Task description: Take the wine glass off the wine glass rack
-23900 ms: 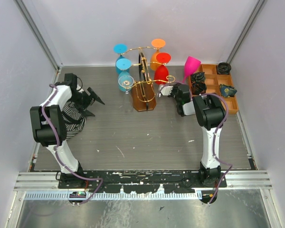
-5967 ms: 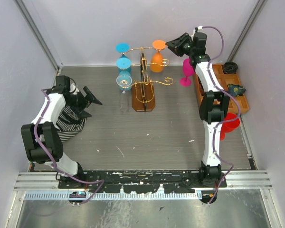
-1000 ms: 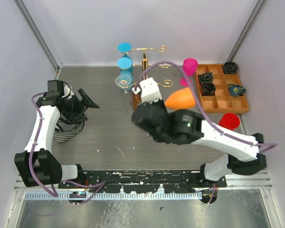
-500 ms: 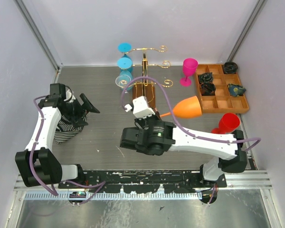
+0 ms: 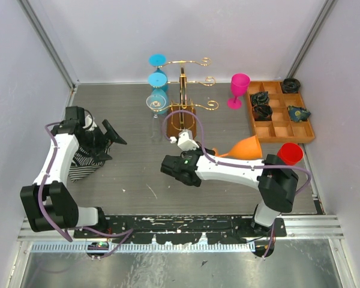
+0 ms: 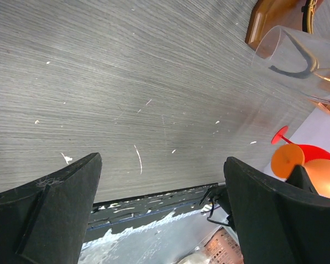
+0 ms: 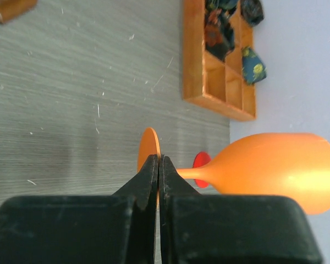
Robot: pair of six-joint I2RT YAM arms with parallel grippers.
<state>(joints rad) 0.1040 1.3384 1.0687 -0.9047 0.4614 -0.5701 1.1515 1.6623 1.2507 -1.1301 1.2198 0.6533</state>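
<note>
The gold wire rack [image 5: 183, 84] on its wooden base [image 5: 181, 123] stands at the back centre. Two blue glasses [image 5: 156, 80] and a clear glass [image 5: 157, 102] hang on its left side. My right gripper [image 5: 207, 153] is shut on the foot of an orange wine glass [image 5: 245, 147], held on its side in front of the rack, bowl pointing right. In the right wrist view the fingers [image 7: 158, 160] pinch the orange foot disc [image 7: 148, 147], with the bowl [image 7: 275, 170] to the right. My left gripper [image 5: 114, 147] is open and empty at the left [image 6: 162, 159].
A pink glass [image 5: 239, 90] stands beside the orange-brown compartment tray [image 5: 280, 133]. A red glass [image 5: 288, 154] stands in front of the tray, close to the orange bowl. A striped cloth [image 5: 84, 155] lies under the left arm. The clear glass [image 6: 297, 60] shows in the left wrist view.
My right arm has swung up and nearer, carrying the orange glass towards the red glass. The left arm has risen a little.
</note>
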